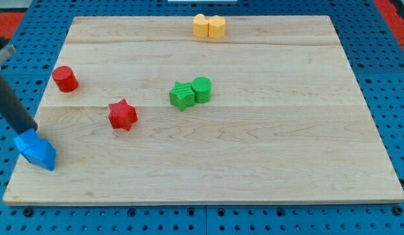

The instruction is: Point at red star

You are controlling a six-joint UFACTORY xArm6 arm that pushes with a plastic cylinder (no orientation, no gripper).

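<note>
The red star (122, 115) lies on the wooden board (254, 150) at the view's left of centre. My rod comes in from the view's left edge, and my tip (31, 131) is at the board's left edge, touching the top of a blue block (36, 151). The tip is well to the left of the red star and slightly below it, with open board between them.
A red cylinder (65, 79) stands up and left of the star. A green star (181, 96) and a green cylinder (202, 89) touch near the middle. Two yellow blocks (209, 27) sit together at the top edge.
</note>
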